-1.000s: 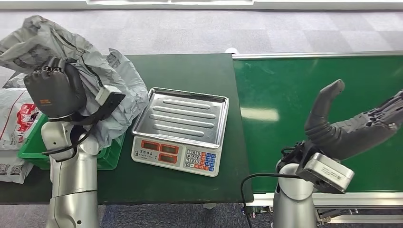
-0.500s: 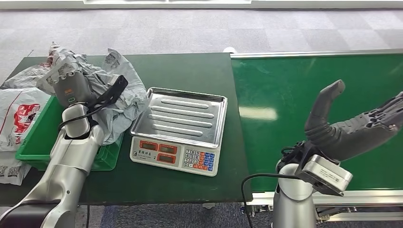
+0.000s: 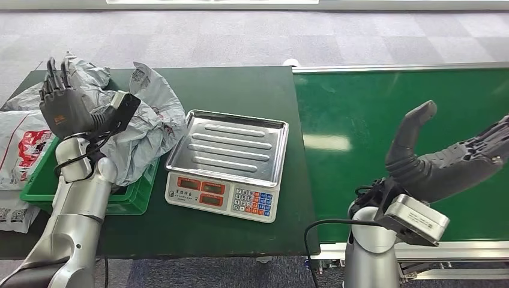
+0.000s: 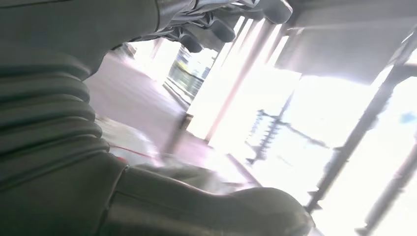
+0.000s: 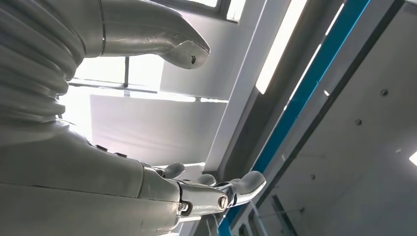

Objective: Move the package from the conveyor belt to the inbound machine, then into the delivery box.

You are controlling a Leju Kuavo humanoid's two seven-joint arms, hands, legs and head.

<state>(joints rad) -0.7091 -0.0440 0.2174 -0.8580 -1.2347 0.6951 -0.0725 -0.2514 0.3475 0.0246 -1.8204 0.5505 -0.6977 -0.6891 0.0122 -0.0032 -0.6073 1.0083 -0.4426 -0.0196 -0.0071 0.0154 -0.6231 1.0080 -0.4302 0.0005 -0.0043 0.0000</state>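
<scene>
A crumpled grey package lies across the green delivery box at the table's left end. My left hand is raised just in front of it with its fingers straight and apart, holding nothing. The left wrist view shows the fingers and the thumb apart with only the bright room between them. The scale with a steel tray stands bare in the middle. My right hand hovers open, palm up, over the green conveyor belt. In the right wrist view the right hand is spread with nothing in it.
A white bag with red print and another white parcel lie left of the green box. The dark green table meets the belt at its right side. A black cable hangs by my right arm.
My left hand lowered the grey package onto the green box, let go and spread its fingers. The right hand has not moved.
</scene>
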